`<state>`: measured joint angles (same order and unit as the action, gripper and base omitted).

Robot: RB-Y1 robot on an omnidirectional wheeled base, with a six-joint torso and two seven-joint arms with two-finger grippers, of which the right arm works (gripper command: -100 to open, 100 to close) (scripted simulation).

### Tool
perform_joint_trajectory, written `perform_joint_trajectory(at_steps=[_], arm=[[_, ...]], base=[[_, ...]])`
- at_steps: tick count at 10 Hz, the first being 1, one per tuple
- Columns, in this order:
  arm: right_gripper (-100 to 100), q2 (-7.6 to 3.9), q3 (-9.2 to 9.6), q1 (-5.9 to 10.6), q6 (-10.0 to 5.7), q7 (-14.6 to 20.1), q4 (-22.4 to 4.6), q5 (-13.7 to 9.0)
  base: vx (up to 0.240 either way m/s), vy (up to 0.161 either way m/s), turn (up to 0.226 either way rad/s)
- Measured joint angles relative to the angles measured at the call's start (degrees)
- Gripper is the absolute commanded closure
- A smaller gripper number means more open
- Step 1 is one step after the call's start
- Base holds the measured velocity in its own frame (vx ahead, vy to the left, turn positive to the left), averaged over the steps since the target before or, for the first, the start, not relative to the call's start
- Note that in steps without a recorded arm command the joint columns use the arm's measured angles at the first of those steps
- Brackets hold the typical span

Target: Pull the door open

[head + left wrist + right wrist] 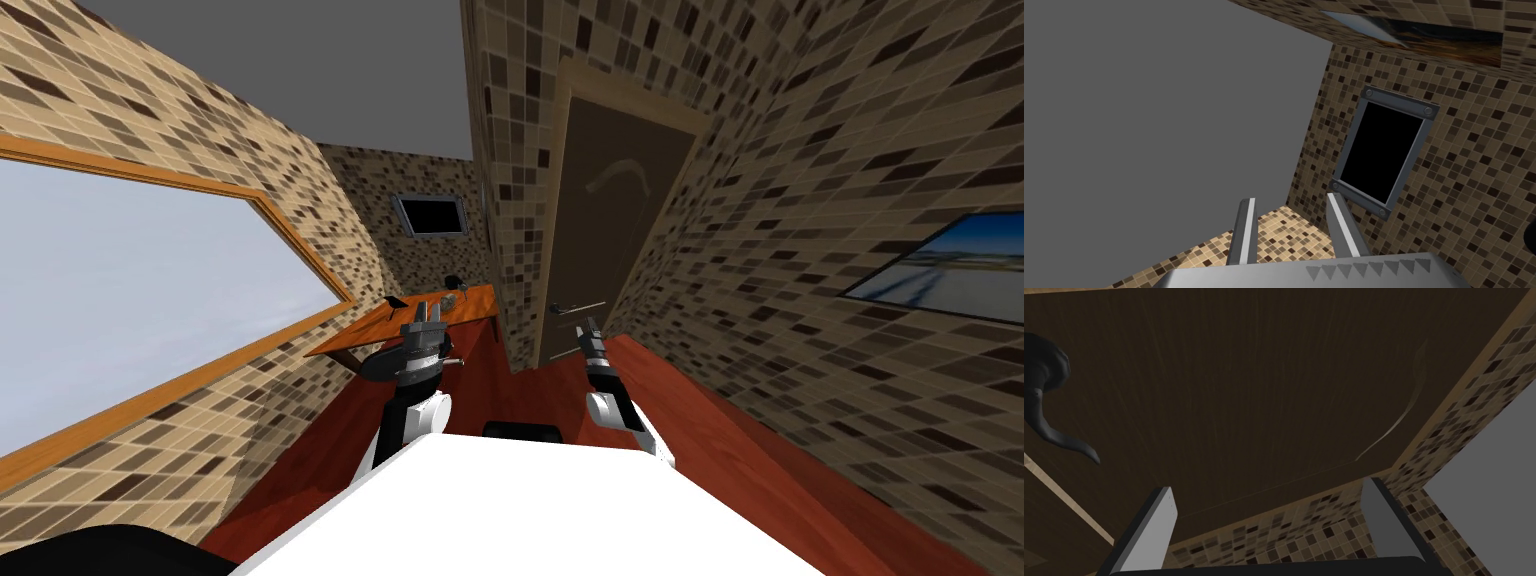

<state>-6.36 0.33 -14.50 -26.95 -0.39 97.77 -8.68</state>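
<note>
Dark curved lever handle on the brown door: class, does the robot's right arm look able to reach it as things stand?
Probably yes. The right gripper hangs open close before the dark curved lever handle on the brown door, with nothing between them, though the handle lies off to its side.

Wht forearms (425, 415), dk joints (600, 372), grey-bladed L tool (1291, 198)

The door (1249, 388) is dark brown wood with fine straight grain, matt; its handle (1046, 363) is smooth and dark with a dull sheen (metal or plastic, I cannot tell); the walls (850, 150) are small mosaic tiles, beige to brown; the floor (700, 420) is polished reddish wood; the table (365, 330) is orange wood.
</note>
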Motion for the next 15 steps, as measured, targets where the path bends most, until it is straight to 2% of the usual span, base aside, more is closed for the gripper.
perform_joint_trajectory(at_steps=[1, 2, 10, 13, 15], arm=[[-100, -0.54, 0.09, 0.21, -0.20, -0.08, -1.15, -0.46], [-100, -0.54, 0.21, 0.51, -0.34, -0.28, -2.04, -0.60], [-100, -2.83, 0.25, 5.61, -2.33, -1.29, -13.67, -3.01], [-100, -3.89, 0.30, 8.15, -3.20, -1.87, -19.01, -4.18], [-100, -4.31, 0.37, 8.91, -3.59, -2.09, -21.46, -4.67]], base=[[0.010, -0.067, 0.064], [0.005, -0.066, 0.096], [0.008, -0.072, 0.114], [-0.009, -0.099, 0.136], [0.003, -0.060, 0.088]])
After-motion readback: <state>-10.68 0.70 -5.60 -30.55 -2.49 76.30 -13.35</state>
